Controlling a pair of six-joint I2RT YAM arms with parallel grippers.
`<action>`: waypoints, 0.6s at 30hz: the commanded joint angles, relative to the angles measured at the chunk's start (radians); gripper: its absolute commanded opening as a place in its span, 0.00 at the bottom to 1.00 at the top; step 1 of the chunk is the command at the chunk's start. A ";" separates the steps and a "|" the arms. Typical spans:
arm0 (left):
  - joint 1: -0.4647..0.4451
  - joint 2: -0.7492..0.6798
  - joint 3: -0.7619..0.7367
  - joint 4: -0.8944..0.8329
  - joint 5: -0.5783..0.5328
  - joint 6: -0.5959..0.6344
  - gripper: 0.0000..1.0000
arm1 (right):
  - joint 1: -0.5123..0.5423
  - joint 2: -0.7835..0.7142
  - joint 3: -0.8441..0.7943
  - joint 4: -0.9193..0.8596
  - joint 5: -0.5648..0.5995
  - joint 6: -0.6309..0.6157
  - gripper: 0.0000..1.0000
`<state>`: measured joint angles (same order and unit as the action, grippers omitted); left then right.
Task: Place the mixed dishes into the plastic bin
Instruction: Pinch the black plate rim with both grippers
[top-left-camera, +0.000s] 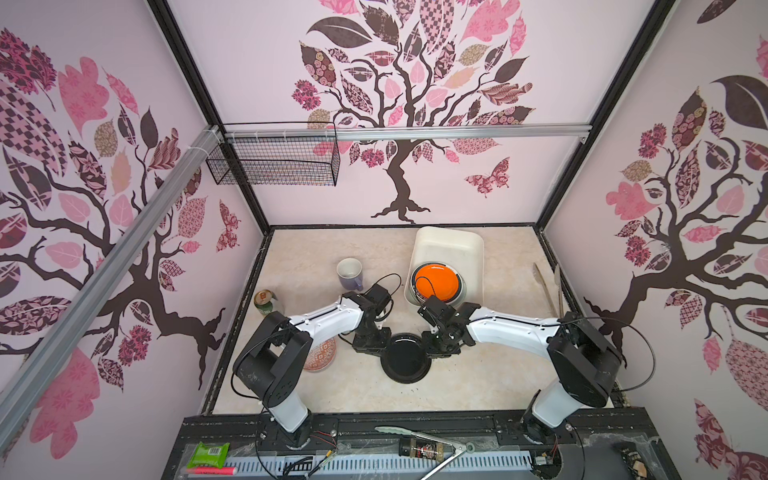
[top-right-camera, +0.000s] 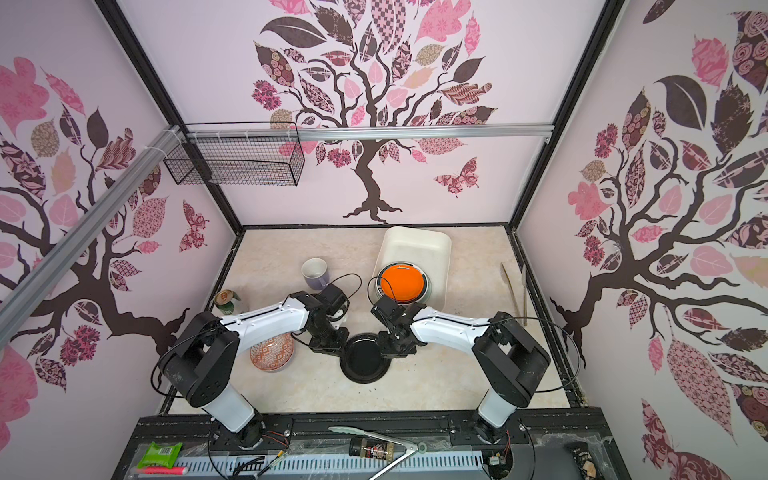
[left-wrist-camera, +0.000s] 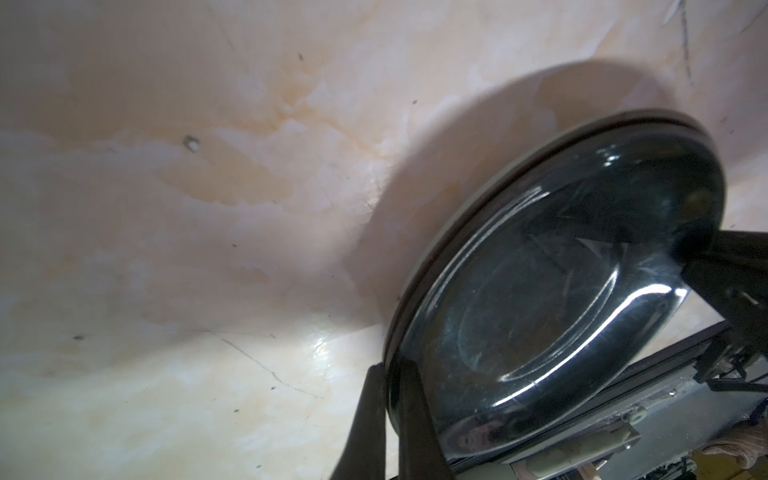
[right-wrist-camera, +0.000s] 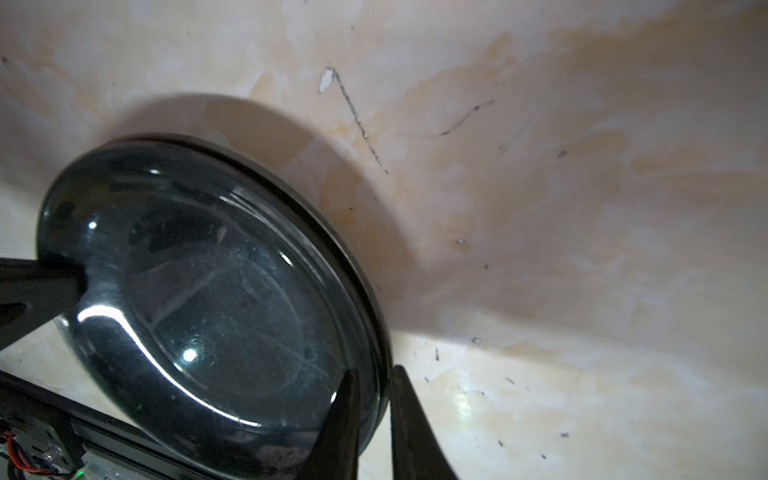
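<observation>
— Where do we have the black plate (top-left-camera: 405, 357)?

— On the near middle of the table (top-left-camera: 374, 395), between our two arms; both top views show it well short of the plastic bin (top-left-camera: 449, 235). We cannot tell whether it rests flat or is raised a little.

— And our left gripper (left-wrist-camera: 392, 374)?

— Its jaws are pressed onto the plate's left rim, one finger inside the dish and one outside.

— Our right gripper (right-wrist-camera: 374, 374)?

— It straddles the opposite rim, jaws narrow. A sliver of table shows between the outer finger (right-wrist-camera: 411, 415) and the rim, so we cannot tell whether it pinches.

— What do we see in the bin?

— The orange plate (top-left-camera: 437, 283) lies on top of a stack at the bin's near end, with other plate rims showing beneath it.

— What else sits on the table?

— The lavender mug (top-left-camera: 350, 274) stands upright left of the bin. The red-patterned bowl (top-right-camera: 272, 351) sits left of the black plate, partly under our left arm. The green drink can (top-left-camera: 266, 302) stands by the left edge, and the wooden utensils (top-left-camera: 544, 286) lie along the right edge.
</observation>
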<state>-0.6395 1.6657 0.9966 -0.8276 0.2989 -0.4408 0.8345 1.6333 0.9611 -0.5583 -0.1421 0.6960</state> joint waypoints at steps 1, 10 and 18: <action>-0.003 0.026 0.015 0.019 -0.001 0.019 0.00 | -0.003 0.034 -0.004 -0.004 -0.002 0.010 0.17; -0.003 0.025 -0.002 0.036 0.005 0.011 0.00 | -0.002 0.031 -0.032 0.015 0.001 0.017 0.30; -0.003 0.021 0.002 0.023 0.004 0.012 0.15 | -0.003 -0.003 -0.019 -0.037 0.046 0.017 0.18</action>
<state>-0.6403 1.6711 0.9966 -0.8024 0.3256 -0.4423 0.8303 1.6417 0.9291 -0.5419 -0.1448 0.7204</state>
